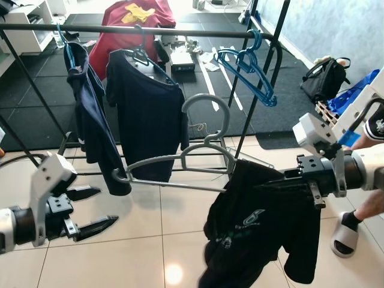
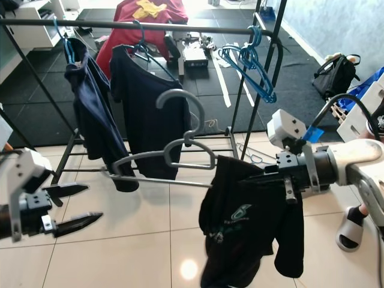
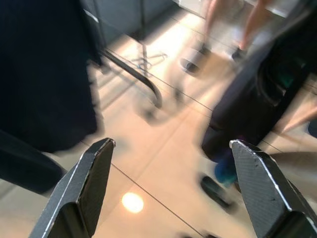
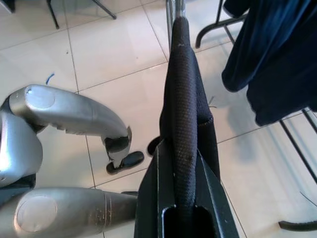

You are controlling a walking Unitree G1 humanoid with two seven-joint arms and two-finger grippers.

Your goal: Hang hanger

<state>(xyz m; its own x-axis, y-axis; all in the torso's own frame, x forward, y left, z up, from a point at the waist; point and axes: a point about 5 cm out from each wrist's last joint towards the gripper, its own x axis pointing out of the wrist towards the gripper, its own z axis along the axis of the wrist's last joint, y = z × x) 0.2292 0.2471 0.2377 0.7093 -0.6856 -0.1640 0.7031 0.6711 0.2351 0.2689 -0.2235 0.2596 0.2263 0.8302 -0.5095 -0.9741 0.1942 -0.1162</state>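
Observation:
A grey plastic hanger (image 1: 174,163) is held level in front of the clothes rack, its hook (image 1: 207,108) pointing up, well below the black top rail (image 1: 150,29). A black T-shirt (image 1: 258,234) drapes over the hanger's right end. My right gripper (image 1: 281,178) is shut on that cloth-covered end; the right wrist view shows its fingers (image 4: 157,173) clamping the black fabric-wrapped hanger arm (image 4: 182,114). My left gripper (image 1: 105,207) is open low on the left, apart from the hanger's left tip. In the left wrist view its fingers (image 3: 94,173) spread wide over the tiled floor.
Two navy garments (image 1: 147,114) hang on the rail on blue hangers, and bare blue hangers (image 1: 252,66) hang at its right end. A person's foot in a white slipper (image 1: 345,235) stands at right. A black bag (image 1: 327,78) and a red garment (image 1: 129,24) lie behind.

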